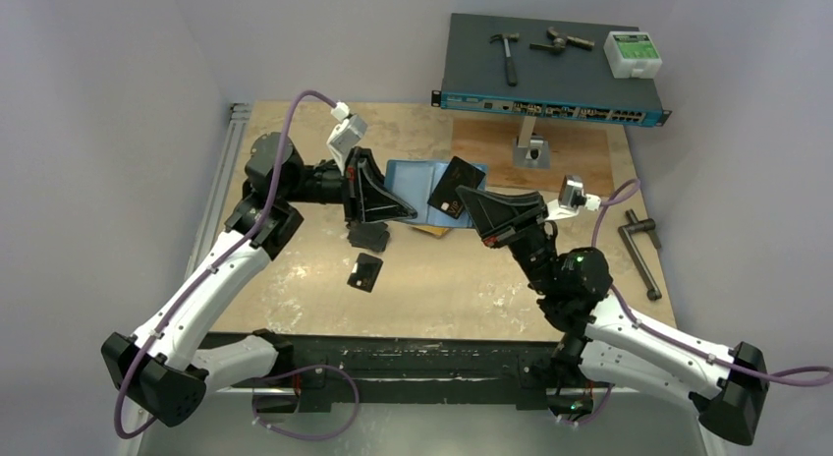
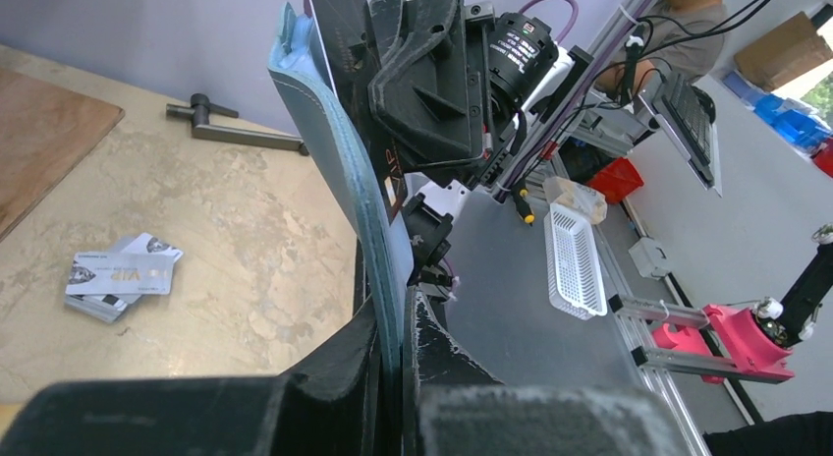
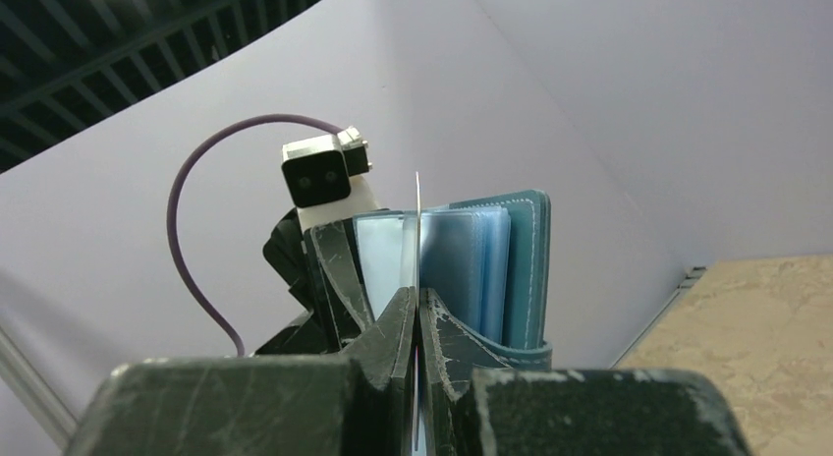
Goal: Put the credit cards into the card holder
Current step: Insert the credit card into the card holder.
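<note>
your left gripper (image 2: 393,323) is closed tight on one edge of the card holder (image 2: 329,151); in the left wrist view the teal cover runs straight out from between the two fingers. the holder is open and sits between the two grippers, over the far middle of the table (image 1: 295,309); in the right wrist view its pale inner pockets fan out beside the teal cover.

your right gripper (image 3: 417,313) is fully closed and pinches a single black card (image 1: 455,187); in the right wrist view this card shows edge-on as a thin line rising from the fingers, directly in front of the inner pockets. you cannot tell from these views whether its far edge has entered a pocket.

loose black cards (image 1: 364,272) lie flat on the table, just to the near side of the left gripper. silver-white cards (image 2: 123,276) lie in a small fanned stack on the table, off to one side of the holder; the top one reads "vip".
</note>
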